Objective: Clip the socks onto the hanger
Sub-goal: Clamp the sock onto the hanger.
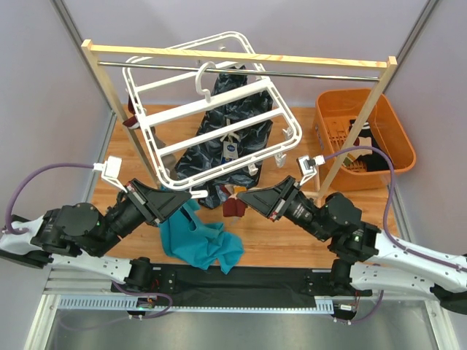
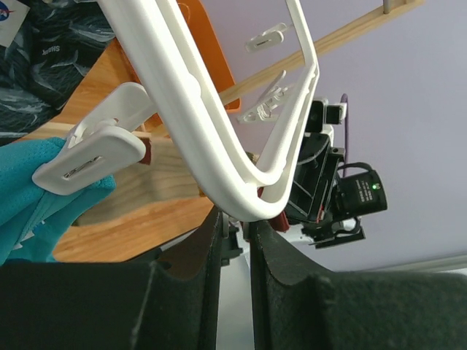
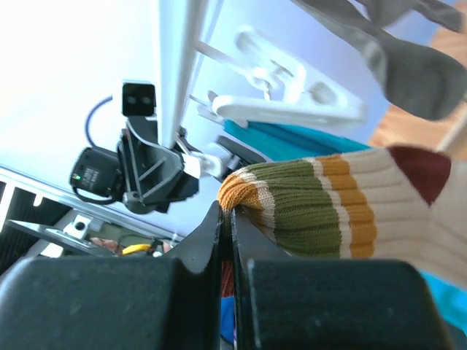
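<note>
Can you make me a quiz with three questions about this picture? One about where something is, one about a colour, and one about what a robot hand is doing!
1. Where is the orange basket?
A. on the table's right side
B. on its left side
C. on the floor

2. What colour is the cloth lying crumpled at the table's near edge?
A. black
B. teal
C. pink

3. What is the right gripper doing?
A. open, holding nothing
B. shut on the basket
C. shut on a striped sock

Answers:
1 A, it sits at the right in the top view.
2 B, it is blue-green.
3 C, the fingers pinch the sock's cuff.
</note>
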Controlling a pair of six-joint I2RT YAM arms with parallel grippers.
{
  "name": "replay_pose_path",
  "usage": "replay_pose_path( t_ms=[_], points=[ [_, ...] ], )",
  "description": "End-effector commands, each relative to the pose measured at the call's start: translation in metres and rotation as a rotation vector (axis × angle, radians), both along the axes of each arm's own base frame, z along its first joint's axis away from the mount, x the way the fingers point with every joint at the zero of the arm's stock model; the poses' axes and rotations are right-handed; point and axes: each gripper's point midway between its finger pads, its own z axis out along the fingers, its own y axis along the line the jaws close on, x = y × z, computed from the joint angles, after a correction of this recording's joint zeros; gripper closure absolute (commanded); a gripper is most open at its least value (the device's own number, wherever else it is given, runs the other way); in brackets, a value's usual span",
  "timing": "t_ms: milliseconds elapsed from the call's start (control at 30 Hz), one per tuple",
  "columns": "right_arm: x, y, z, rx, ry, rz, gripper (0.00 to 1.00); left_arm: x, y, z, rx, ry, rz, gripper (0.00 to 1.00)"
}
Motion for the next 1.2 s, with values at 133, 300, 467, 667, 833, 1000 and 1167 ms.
replay_pose_path(
  t_ms=[133, 300, 467, 667, 833, 1000, 1167],
  points=[
    [0.006, -0.011, 0.076, 0.33, -0.167, -0.114, 1.0, -0.011, -0.008, -0.011, 0.039, -0.005, -0.073, 1.0],
    [0.014, 0.0, 0.082, 0.346, -0.159, -0.138, 1.0, -0.011, -0.009, -0.012, 0.04, 0.0, -0.073, 1.0],
    [0.017, 0.006, 0.077, 0.309, -0.172, -0.163, 1.0, -0.011, -0.008, -0.009, 0.03, 0.0, -0.074, 1.0],
    [0.017, 0.012, 0.071, 0.265, -0.187, -0.182, 1.0, -0.012, -0.008, -0.009, 0.022, 0.005, -0.074, 1.0],
    [0.021, 0.015, 0.066, 0.241, -0.188, -0.201, 1.0, -0.012, -0.007, -0.006, 0.015, 0.005, -0.077, 1.0],
    [0.026, 0.017, 0.059, 0.21, -0.186, -0.225, 1.0, -0.012, -0.007, -0.004, 0.011, 0.004, -0.079, 1.0],
    [0.027, 0.016, 0.059, 0.211, -0.192, -0.231, 1.0, -0.012, -0.007, -0.005, 0.01, 0.004, -0.081, 1.0]
  ],
)
